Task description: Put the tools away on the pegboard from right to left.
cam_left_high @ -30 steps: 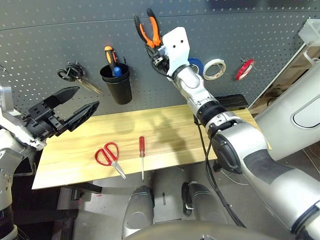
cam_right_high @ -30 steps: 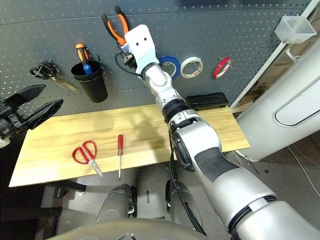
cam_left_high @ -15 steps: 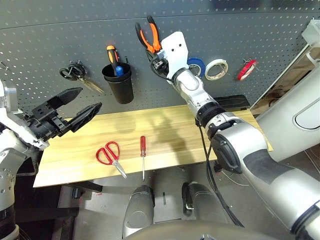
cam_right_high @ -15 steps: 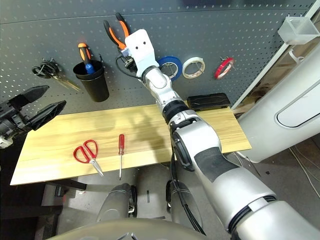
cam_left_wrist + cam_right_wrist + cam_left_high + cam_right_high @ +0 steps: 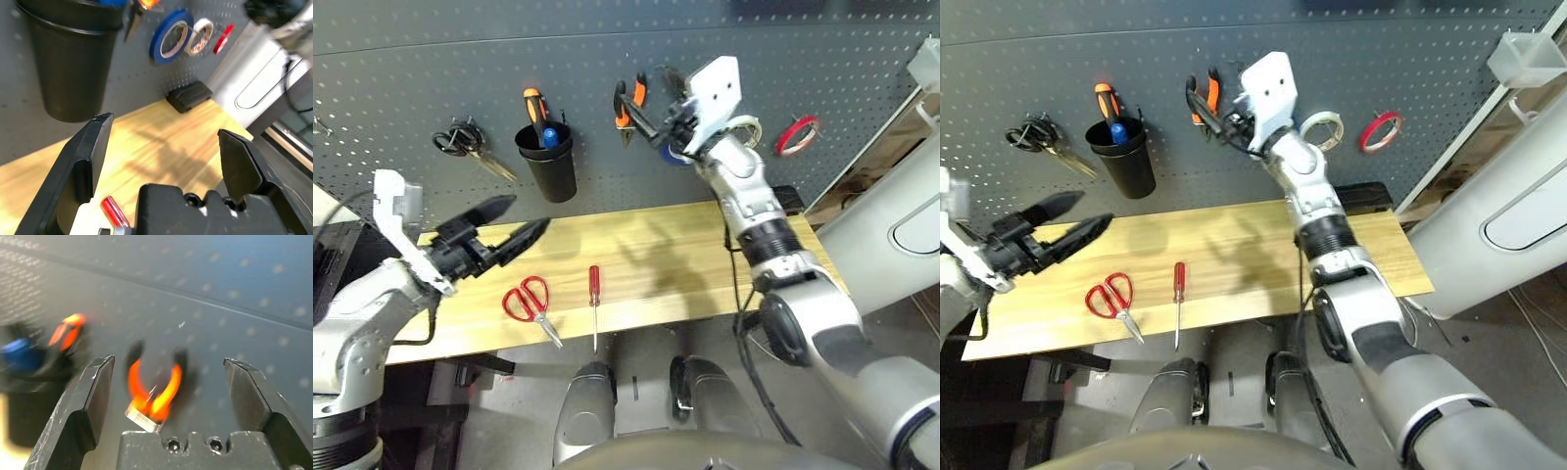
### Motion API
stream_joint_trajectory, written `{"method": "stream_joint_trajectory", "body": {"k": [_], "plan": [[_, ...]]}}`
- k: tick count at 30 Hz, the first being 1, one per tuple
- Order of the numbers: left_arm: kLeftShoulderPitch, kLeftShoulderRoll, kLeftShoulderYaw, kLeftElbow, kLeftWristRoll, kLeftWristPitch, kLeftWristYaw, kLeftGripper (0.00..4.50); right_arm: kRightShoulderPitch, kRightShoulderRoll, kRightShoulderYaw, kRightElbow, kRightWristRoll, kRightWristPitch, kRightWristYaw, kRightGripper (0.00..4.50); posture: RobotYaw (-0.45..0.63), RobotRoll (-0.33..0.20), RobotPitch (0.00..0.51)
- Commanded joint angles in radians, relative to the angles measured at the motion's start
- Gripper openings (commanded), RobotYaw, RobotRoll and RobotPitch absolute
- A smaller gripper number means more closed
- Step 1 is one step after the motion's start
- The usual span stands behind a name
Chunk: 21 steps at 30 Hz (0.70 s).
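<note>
Beside hung pliers (image 5: 628,101): cup (image 5: 547,162); blue tape (image 5: 171,35).

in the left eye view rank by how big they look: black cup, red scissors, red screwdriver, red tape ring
1. black cup
2. red scissors and red screwdriver: look about alike, not ranked
3. red tape ring, smallest, though it hangs farther from the camera
</note>
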Motion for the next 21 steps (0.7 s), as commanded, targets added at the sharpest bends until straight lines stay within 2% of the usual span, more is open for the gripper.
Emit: {"method": "stream_joint_trajectory", "body": {"k": [1, 3, 6, 9, 15, 21], "plan": [[-0.007, -0.008, -0.082, -0.01, 0.049, 0.029, 0.026, 4.5, 0.079, -0.102, 0.01, -0.203, 0.105, 0.24, 0.108, 4.45, 0.11, 0.0, 0.075], [-0.017, -0.009, -0.145, -0.007, 0.097, 0.065, 0.07, 4.5, 0.145, -0.192, 0.013, -0.278, 0.142, 0.328, 0.175, 4.45, 0.08, 0.0, 0.083], [-0.04, -0.019, -0.219, 0.02, 0.15, 0.096, 0.102, 4.5, 0.237, -0.295, 0.043, -0.338, 0.147, 0.343, 0.266, 4.45, 0.06, 0.0, 0.098], [-0.084, -0.062, -0.291, 0.052, 0.2, 0.117, 0.141, 4.5, 0.332, -0.381, 0.096, -0.364, 0.081, 0.276, 0.328, 4.45, 0.04, 0.0, 0.117], [-0.177, -0.164, -0.407, 0.199, 0.329, 0.171, 0.256, 4.5, 0.501, -0.436, 0.103, -0.378, 0.061, 0.224, 0.359, 4.45, 0.0, 0.0, 0.166], [-0.241, -0.259, -0.466, 0.36, 0.445, 0.204, 0.345, 4.5, 0.67, -0.439, 0.105, -0.383, 0.025, 0.146, 0.346, 4.45, -0.05, 0.0, 0.195]]}}
